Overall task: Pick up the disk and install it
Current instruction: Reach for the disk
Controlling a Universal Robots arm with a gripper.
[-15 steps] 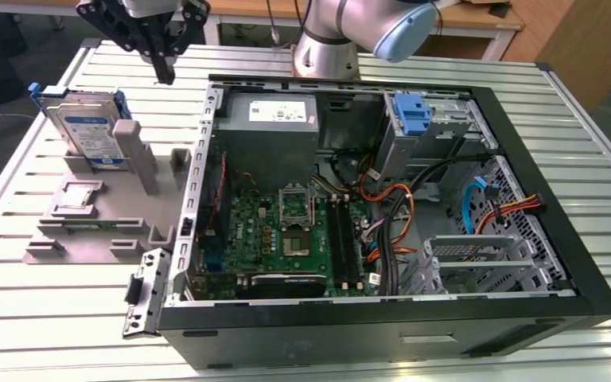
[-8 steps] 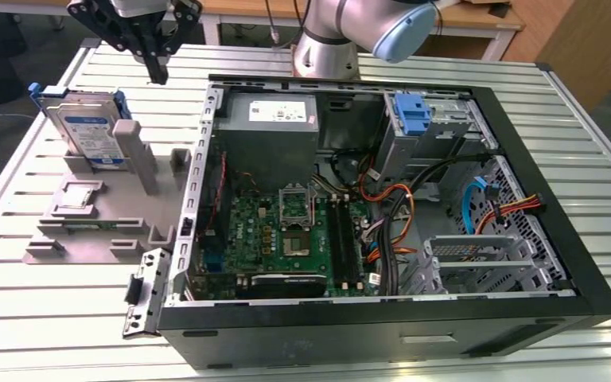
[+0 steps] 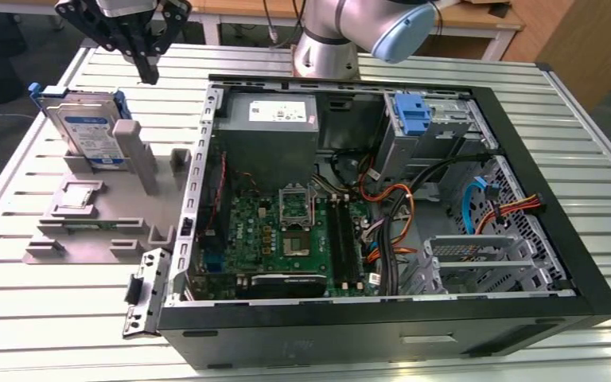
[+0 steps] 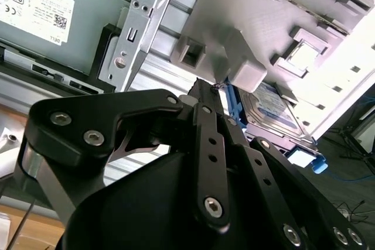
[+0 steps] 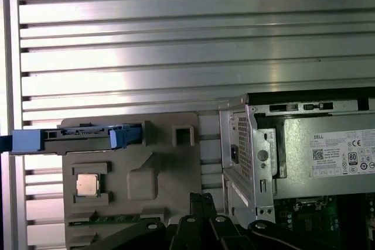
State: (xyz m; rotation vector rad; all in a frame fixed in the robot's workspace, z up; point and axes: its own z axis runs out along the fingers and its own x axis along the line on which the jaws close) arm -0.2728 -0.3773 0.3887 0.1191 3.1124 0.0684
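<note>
Gripper (image 3: 149, 73), jaws closed and empty, near the upright disk (image 3: 85, 131): likely rigid, moderately heavy, shock-sensitive, best grasped across its flat faces at the top edge.

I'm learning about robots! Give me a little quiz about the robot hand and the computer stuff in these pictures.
1. True or false: the hand is holding the disk.
2. How is the disk sitting? A) lying flat B) standing upright in the grey holder C) hanging from the hand
3. Fill in the blank: the computer case is ___, so you can see the parts inside.

Key: 1. False, the hand hovers above the disk, apart from it. 2. B. 3. Open.
</note>
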